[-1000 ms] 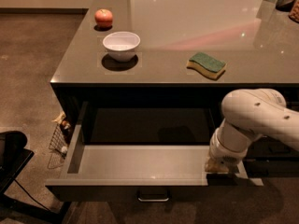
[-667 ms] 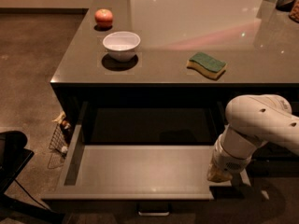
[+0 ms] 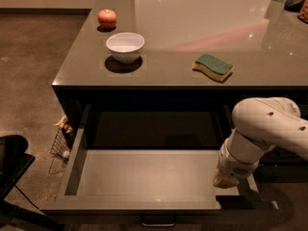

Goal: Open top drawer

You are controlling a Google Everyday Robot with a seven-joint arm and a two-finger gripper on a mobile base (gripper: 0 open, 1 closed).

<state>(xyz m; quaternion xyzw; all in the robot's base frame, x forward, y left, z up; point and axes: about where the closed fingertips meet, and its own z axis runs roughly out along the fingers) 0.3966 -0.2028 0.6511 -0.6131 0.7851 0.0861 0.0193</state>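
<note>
The top drawer (image 3: 144, 177) stands pulled far out from under the grey counter (image 3: 192, 42), its plain grey inside showing and nothing in it. Its small metal bar handle (image 3: 158, 221) shows at the bottom edge of the view, below the drawer's front rim. My gripper (image 3: 226, 179) hangs at the end of the white arm (image 3: 264, 129), at the drawer's right front corner, close to the right wall. The arm's wrist hides most of the gripper.
On the counter stand a white bowl (image 3: 125, 46), a red apple (image 3: 107, 18) and a green-and-yellow sponge (image 3: 213, 67). A wire basket (image 3: 61, 141) sits on the floor left of the drawer. A dark chair (image 3: 12, 167) is at the lower left.
The drawer has slid further out toward the camera. The arm and gripper moved with it toward the front.
</note>
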